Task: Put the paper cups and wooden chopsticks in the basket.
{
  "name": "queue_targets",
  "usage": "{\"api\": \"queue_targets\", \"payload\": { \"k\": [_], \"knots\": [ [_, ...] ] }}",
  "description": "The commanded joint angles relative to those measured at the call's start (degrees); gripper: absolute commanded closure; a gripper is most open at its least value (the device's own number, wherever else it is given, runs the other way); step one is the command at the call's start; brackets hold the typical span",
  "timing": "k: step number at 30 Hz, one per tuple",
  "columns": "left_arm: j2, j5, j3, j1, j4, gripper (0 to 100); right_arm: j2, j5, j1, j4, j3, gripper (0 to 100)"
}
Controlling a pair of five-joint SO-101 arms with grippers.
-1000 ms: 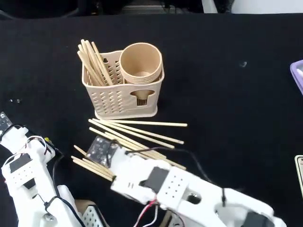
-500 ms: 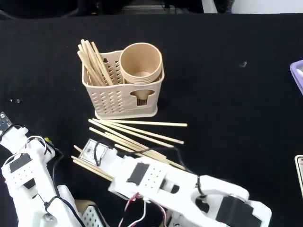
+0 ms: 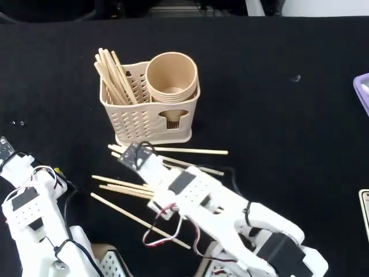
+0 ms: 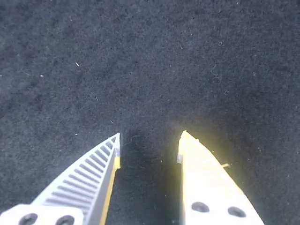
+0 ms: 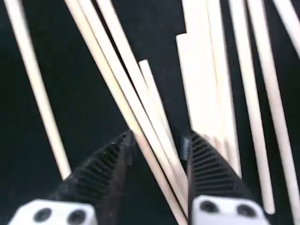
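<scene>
Paper cups (image 3: 171, 75) look dealt with: a nested stack of them stands upright in one compartment of the basket (image 3: 144, 124), mouth open to the ceiling, plain tan as far as I can see. Beside them, in the other compartment, a bundle of chopsticks (image 3: 112, 72) leans outward with its ends fanned above the rim. I would judge the job well past halfway, with the sticks being the part left over. A scatter of loose chopsticks (image 3: 196, 151) lies on the black tabletop (image 3: 277, 115) just in front of the basket. Some cross one another, a few lie side by side nearer the arms, and one long stick is off on its own closest to the robot. They are pale, thin and straight, lying flat, and I would expect them to roll or slip easily. The right claw (image 5: 157, 140) sits low over that scatter, its jaws parted by a narrow gap with a couple of sticks running between them and nothing lifted. The left claw (image 4: 150, 140) hangs over bare tabletop well off to the side, jaws apart and holding nothing.
</scene>
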State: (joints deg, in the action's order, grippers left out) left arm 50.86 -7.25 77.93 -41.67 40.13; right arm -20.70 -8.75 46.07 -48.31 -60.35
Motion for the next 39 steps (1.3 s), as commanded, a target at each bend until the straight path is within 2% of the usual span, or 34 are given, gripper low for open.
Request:
{"api": "queue_targets", "payload": {
  "k": [1,6,10,13,16,25,31,36,39],
  "knots": [
    [0.8,0.1,-1.5,0.6,-0.9,79,-0.2,-1.4,0.9,-6.6,6.9,80.3],
    [0.8,0.1,-1.5,0.6,-0.9,79,-0.2,-1.2,8.5,-10.7,11.2,80.4],
    [0.8,0.1,-1.5,0.6,-0.9,79,0.2,-1.1,16.0,-8.6,8.9,80.4],
    [0.8,0.1,-1.5,0.6,-0.9,79,-0.2,-0.9,18.8,-5.3,5.3,80.4],
    [0.8,0.1,-1.5,0.6,-0.9,79,0.0,2.5,20.0,-3.7,4.0,80.4],
    [0.8,0.1,-1.5,0.6,-0.9,79,0.2,3.3,18.5,0.6,0.3,80.4],
    [0.8,0.1,-1.5,0.6,-0.9,79,-0.1,3.1,8.8,3.2,-1.8,80.4],
    [0.8,0.1,-1.4,0.6,-0.9,79,-0.2,-3.8,3.3,3.1,-1.6,80.6],
    [0.8,0.1,-1.4,0.6,-0.9,79,-0.2,-5.3,2.5,2.5,-0.8,80.7]
  ]
}}
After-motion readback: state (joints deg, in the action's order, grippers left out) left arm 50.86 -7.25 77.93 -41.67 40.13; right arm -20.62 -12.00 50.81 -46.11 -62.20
